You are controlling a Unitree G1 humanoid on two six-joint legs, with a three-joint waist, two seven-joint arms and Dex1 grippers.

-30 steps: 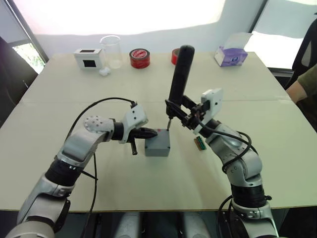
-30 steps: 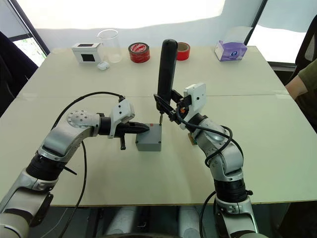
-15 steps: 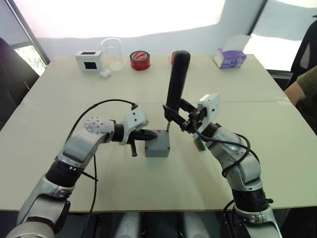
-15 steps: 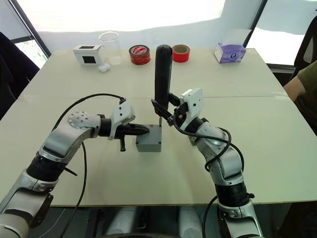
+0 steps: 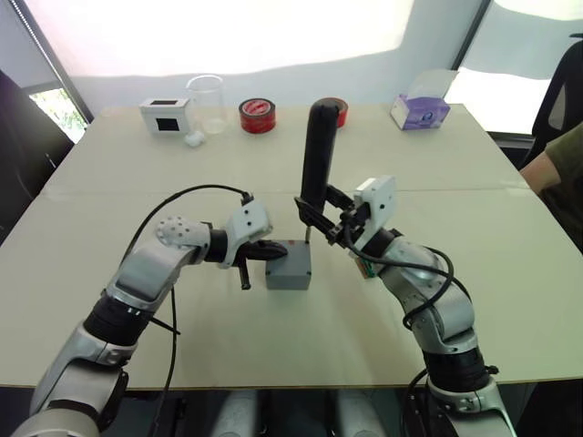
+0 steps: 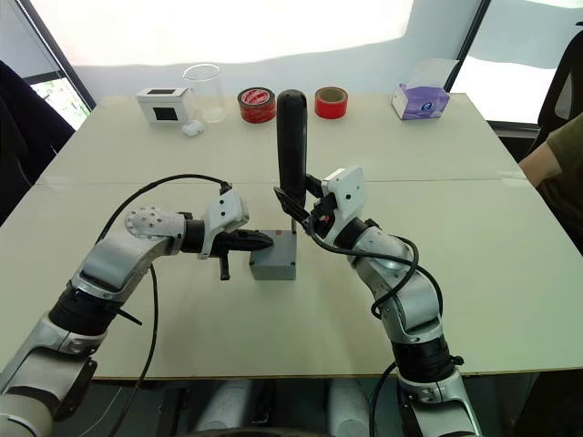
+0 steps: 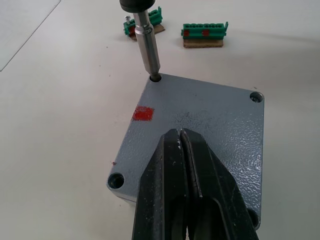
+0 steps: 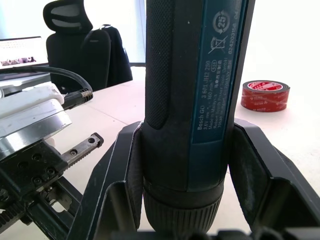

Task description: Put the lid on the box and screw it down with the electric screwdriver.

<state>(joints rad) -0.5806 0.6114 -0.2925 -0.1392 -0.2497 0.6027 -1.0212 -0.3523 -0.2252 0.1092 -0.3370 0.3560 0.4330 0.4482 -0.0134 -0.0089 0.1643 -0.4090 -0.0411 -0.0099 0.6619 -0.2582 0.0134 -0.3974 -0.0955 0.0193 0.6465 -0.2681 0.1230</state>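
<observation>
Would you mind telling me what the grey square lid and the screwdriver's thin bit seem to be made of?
The grey square lid looks like cast metal with a speckled, hammered paint finish, possibly plastic. The thin bit looks like bare steel: smooth and shiny.

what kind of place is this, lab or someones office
Probably an office used as a test bench: a plain table, an office chair behind it, and tape rolls, a beaker and a tissue box.
</observation>
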